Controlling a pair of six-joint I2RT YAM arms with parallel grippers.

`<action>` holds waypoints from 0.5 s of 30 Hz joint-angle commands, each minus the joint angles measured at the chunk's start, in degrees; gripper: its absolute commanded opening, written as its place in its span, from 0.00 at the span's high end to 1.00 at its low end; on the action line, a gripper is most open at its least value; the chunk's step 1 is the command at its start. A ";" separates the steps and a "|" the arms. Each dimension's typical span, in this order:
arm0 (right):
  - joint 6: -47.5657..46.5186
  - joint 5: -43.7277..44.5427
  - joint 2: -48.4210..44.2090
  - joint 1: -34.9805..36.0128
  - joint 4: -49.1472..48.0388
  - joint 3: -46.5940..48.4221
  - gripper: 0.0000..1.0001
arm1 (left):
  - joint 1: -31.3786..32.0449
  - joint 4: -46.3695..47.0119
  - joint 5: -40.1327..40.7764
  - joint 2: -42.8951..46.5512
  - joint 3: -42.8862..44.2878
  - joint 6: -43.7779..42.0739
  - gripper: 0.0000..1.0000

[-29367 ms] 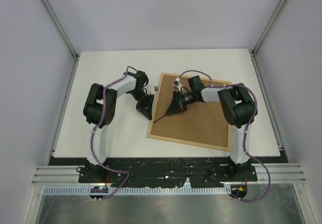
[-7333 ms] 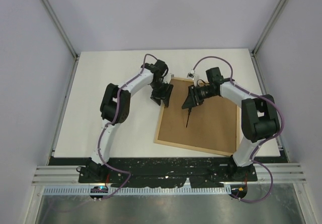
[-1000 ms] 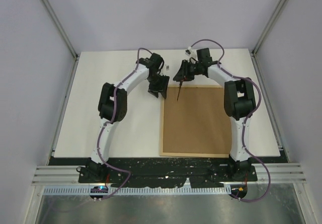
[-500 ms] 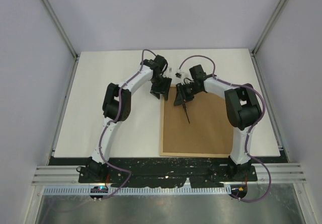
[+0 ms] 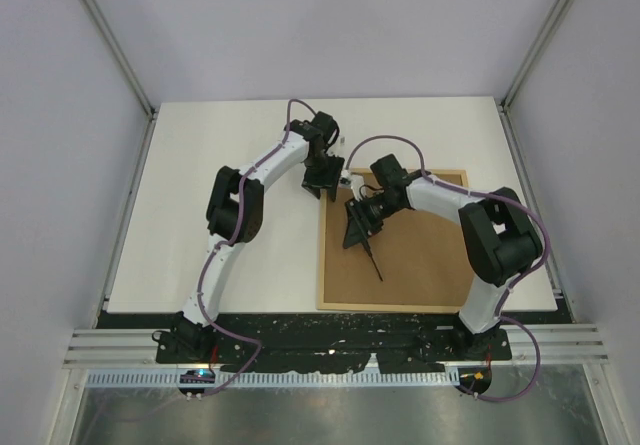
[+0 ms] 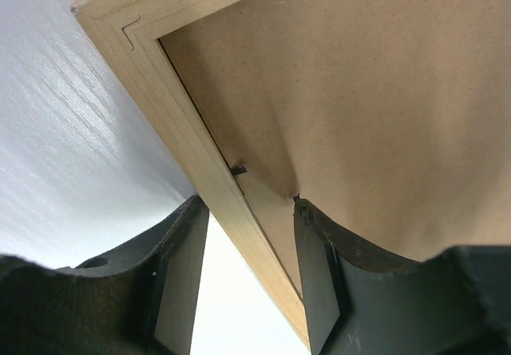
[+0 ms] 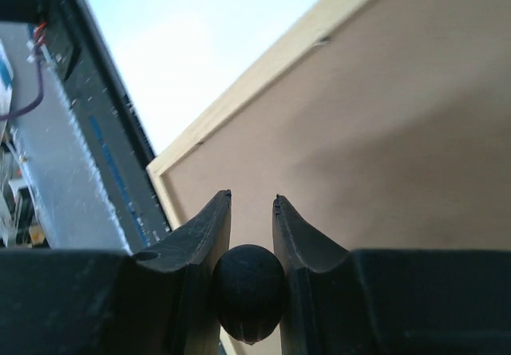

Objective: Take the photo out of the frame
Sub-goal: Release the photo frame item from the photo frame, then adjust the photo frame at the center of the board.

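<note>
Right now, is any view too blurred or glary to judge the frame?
Left wrist: frame rail sharp, fingers blurred, streaky glare on the table. Right wrist: frame fairly clear, fingers out of focus. Top external: even light, only soft arm shadows on the frame's back.

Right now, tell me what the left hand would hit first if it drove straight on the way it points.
Most likely the frame: its light-wood rail runs just ahead, between the fingers of the open left hand. Depth is unclear.

left arm reaching far with elbow bent, left gripper (image 5: 322,179) angled down, fingers (image 6: 180,279) half open, right arm folded leftward and low, right gripper (image 5: 352,238) clamped tight on black knob (image 7: 249,293)
</note>
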State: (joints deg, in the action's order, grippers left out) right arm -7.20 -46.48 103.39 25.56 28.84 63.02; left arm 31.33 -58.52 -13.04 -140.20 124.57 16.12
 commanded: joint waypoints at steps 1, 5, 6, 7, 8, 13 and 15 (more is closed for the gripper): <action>-4.83 -6.69 -6.18 3.96 2.09 -2.11 0.92 | 0.13 0.25 2.05 2.12 -0.82 0.84 0.49; -6.77 -7.83 -8.12 6.42 3.50 -4.83 0.92 | 0.31 0.08 3.02 2.21 -1.00 1.11 0.50; -6.95 -8.01 -8.12 6.95 3.68 -5.36 0.92 | 0.31 0.07 3.28 2.30 -1.09 1.19 0.50; -7.56 -8.19 -8.21 7.31 3.68 -6.15 0.92 | 0.31 0.07 3.37 2.39 -1.26 1.19 0.50; -7.65 -8.19 -7.77 7.83 3.33 -6.59 0.92 | 0.31 0.07 3.54 2.39 -1.18 1.28 0.50; -7.65 -2.59 -4.88 10.38 3.59 -6.26 0.92 | 0.22 -0.19 4.51 2.39 -1.00 1.46 0.49; -7.65 2.32 -2.51 11.87 4.73 -4.67 0.92 | 0.22 -0.10 4.08 2.56 -1.70 1.55 0.49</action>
State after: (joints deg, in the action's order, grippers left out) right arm -13.47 -50.81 98.19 35.29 32.36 55.59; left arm 31.59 -58.37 -10.90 -140.05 124.33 17.58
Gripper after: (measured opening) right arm 0.314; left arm 0.507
